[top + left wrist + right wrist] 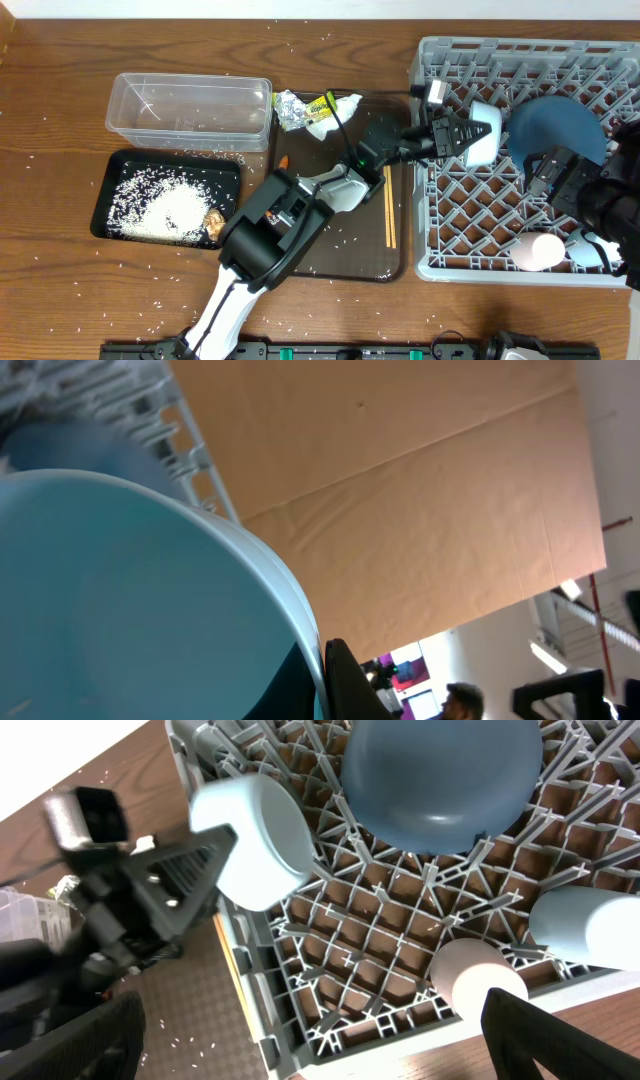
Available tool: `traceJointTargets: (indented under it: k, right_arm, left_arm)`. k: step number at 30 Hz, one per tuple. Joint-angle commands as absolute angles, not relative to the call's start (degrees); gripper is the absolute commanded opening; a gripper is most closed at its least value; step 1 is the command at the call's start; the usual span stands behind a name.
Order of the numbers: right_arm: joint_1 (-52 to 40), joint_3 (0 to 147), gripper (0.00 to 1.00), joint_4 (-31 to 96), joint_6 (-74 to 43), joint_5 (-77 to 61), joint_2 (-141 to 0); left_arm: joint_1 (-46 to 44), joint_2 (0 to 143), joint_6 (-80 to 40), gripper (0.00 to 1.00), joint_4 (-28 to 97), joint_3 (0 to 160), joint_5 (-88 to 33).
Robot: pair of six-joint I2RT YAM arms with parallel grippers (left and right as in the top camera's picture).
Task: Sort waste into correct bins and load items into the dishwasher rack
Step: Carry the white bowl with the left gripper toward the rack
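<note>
My left gripper (455, 135) is shut on the light blue cup (483, 132) and holds it tilted over the left part of the grey dishwasher rack (437, 262). The cup fills the lower left of the left wrist view (140, 600). In the right wrist view the cup (250, 840) hangs above the lattice. The dark blue dish (555, 125) leans in the rack (440, 780). The pink cup (540, 250) lies at the rack's front (480, 982), next to a pale whitish vessel (590, 925). My right gripper (310, 1055) is open and empty above the rack's middle.
The clear tub (190, 108) stands at the left, with the black tray (115, 165) of rice and a brown lump (213, 222) in front of it. Foil and yellow wrapper (310, 110) lie by the brown serving tray (345, 262), which holds the chopsticks (390, 215). Rice is scattered on the table.
</note>
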State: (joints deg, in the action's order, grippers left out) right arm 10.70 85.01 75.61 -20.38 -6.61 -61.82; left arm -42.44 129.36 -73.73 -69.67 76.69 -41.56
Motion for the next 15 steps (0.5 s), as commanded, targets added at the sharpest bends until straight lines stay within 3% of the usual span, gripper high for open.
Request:
traceJointTargets:
  k: [1, 7, 10, 11, 15]
  right_arm:
    - [11.2, 85.3, 0.99, 75.7, -20.7, -6.6, -61.9]
    - [11.2, 85.3, 0.99, 75.9, -20.5, -6.6, -61.9]
    - [11.2, 85.3, 0.99, 75.9, -20.5, -6.6, -61.9]
    - [11.2, 85.3, 0.99, 75.9, -20.5, -6.5, -61.9]
    - [11.2, 85.3, 0.99, 75.9, -20.5, -6.2, -61.9]
  left_arm:
    - [-42.0, 130.7, -77.8, 0.11, -70.4, 78.1, -41.8]
    - [-39.9, 130.7, -78.3, 0.45, -70.4, 78.1, -43.2]
    - [-38.5, 130.7, -78.3, 0.91, -70.4, 78.1, -45.8]
    - [-37.8, 130.7, -78.3, 0.98, -70.4, 78.1, -46.9]
    - [-35.0, 130.7, -78.3, 0.98, -70.3, 78.1, -50.3]
